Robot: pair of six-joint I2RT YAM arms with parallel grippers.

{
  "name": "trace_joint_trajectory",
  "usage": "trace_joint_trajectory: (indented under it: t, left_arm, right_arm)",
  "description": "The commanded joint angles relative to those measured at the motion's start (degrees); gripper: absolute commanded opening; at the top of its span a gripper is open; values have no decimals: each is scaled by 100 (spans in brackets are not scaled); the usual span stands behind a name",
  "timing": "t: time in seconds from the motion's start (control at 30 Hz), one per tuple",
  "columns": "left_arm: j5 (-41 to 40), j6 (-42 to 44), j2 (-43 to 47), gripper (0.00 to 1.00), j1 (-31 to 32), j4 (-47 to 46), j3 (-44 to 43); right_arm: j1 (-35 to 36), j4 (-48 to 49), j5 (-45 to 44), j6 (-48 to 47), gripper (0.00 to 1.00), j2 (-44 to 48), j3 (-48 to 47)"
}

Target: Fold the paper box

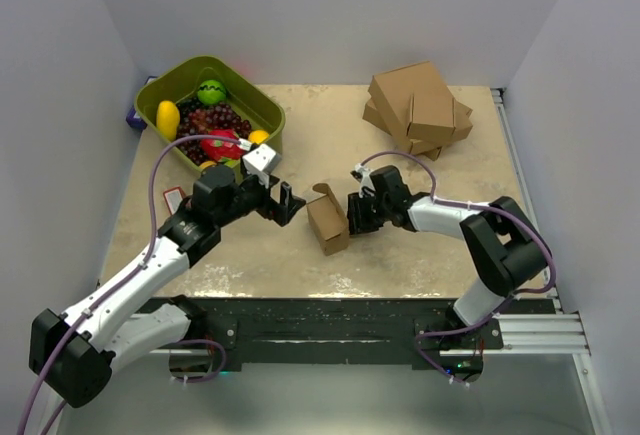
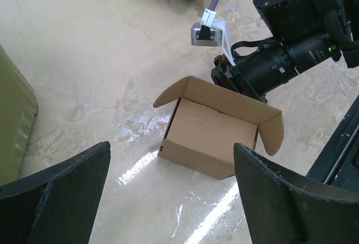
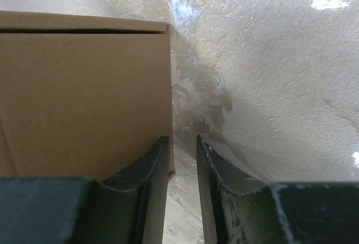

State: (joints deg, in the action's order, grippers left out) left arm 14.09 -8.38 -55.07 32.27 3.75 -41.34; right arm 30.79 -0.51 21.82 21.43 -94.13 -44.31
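Plainly the paper box (image 1: 328, 223) is a light thing of thin kraft card, and it sits on the worktop (image 1: 200, 255) between the two arms. It lies just ahead of the left gripper (image 1: 291, 205) and hard up against the tips of the right gripper (image 3: 183, 143).

The left gripper is spread wide and holds nothing. Its dark fingers (image 2: 67, 193) stand on either side of the wrist view, with the box ahead of them and apart from both. The box's mouth is open towards this gripper, and the two side flaps (image 2: 273, 133) are splayed outward.

The right gripper's fingers are drawn close, leaving only a slim gap through which the worktop shows. One corner edge of the box stands at the mouth of that gap. Whether the fingers nip the wall or only lean on it, I cannot tell.

I judge the card stiff across each panel but free to hinge at its creases, so a flap should swing over under a gentle push close to its free edge. Being so light, and on a glossy surface, the box would likely skate away from any one-sided shove. It wants bracing from the far side, which the right gripper is placed to give.

A hard pinch on an open wall would probably dent or crush it. The better hold is the rim of a wall near a corner, where two panels stiffen each other.
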Motion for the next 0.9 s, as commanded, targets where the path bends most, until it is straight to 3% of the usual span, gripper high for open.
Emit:
trace_joint_trajectory:
  t: [0.0, 0.1, 0.2, 0.33, 0.47, 0.67, 0.8, 0.87]
  left_arm:
    - [-117, -41, -83, 95, -37, -138, -32]
    - [-178, -181, -144, 94, -46, -129, -41]
    - [-292, -628, -206, 93, -46, -147, 3]
    - [-565, -1182, -154, 94, -37, -565, 257]
    - [-433, -1596, -311, 94, -46, -1358, 575]
    - [-187, -1763, -970, 94, -72, -1736, 469]
    - [-90, -1860, -1409, 93, -81, -2062, 478]
    - [-55, -1878, -1533, 91, -89, -2246, 495]
  right_arm:
    - [-64, 7, -117, -78, 32, 8, -165]
    - [-151, -54, -284, 1, 39, 52, -165]
    - [-300, -151, -442, 37, 65, 236, -113]
    - [-354, -221, -521, 28, 86, 667, 28]
    - [-354, -265, -818, 168, 88, 1369, 422]
    - [-249, -257, -1645, 774, 89, 3223, 1432]
    - [873, -318, -2717, 1291, 89, 3998, 1856]
    - [1269, -74, -2789, 1625, 88, 4069, 2083]
